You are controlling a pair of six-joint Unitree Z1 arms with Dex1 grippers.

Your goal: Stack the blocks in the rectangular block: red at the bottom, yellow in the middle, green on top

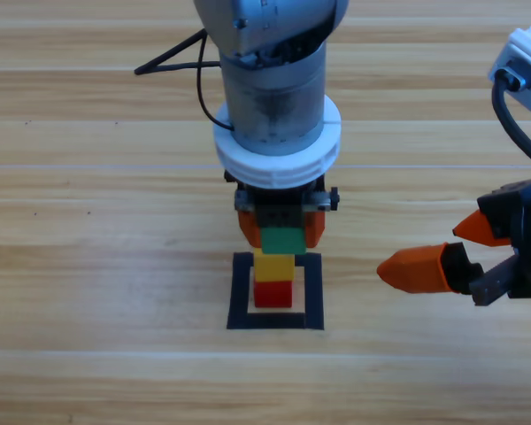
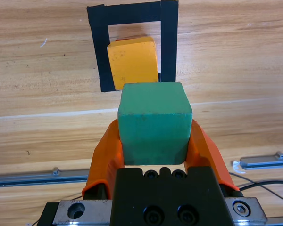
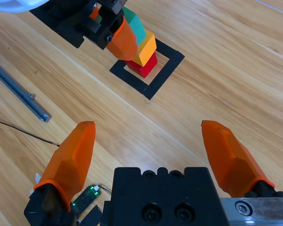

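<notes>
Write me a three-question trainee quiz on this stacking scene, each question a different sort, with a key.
1. True or false: the yellow cube rests on the red cube inside the tape square.
2. What does the left end effector hold? A) red cube B) green cube C) nothing
3. Fill in: the right end effector waits apart from the stack with its jaws ____.

Key: 1 true; 2 B; 3 open.
</notes>
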